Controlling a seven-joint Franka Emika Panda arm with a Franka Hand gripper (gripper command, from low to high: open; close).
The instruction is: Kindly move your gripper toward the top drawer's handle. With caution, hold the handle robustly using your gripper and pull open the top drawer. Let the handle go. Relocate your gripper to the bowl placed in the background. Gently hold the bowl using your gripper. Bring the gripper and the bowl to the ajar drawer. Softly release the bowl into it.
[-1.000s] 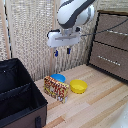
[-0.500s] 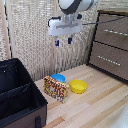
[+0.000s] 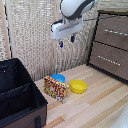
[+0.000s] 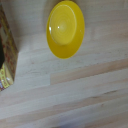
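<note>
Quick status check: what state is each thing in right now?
gripper: in the air above the bowls, holding nothing; jaws wide apart
top drawer: shut
handle: untouched
lower drawer: shut
blue bowl: on the floor behind the box, upright
yellow bowl: upright, empty
patterned box: standing, closed
black case: open

We count two bowls on the wooden floor, one blue bowl (image 3: 58, 77) and one yellow bowl (image 3: 78, 86), beside one patterned box (image 3: 56, 89); one black case (image 3: 17, 95); one brown cabinet (image 3: 111, 47) showing two drawer fronts, each with one silver handle.
</note>
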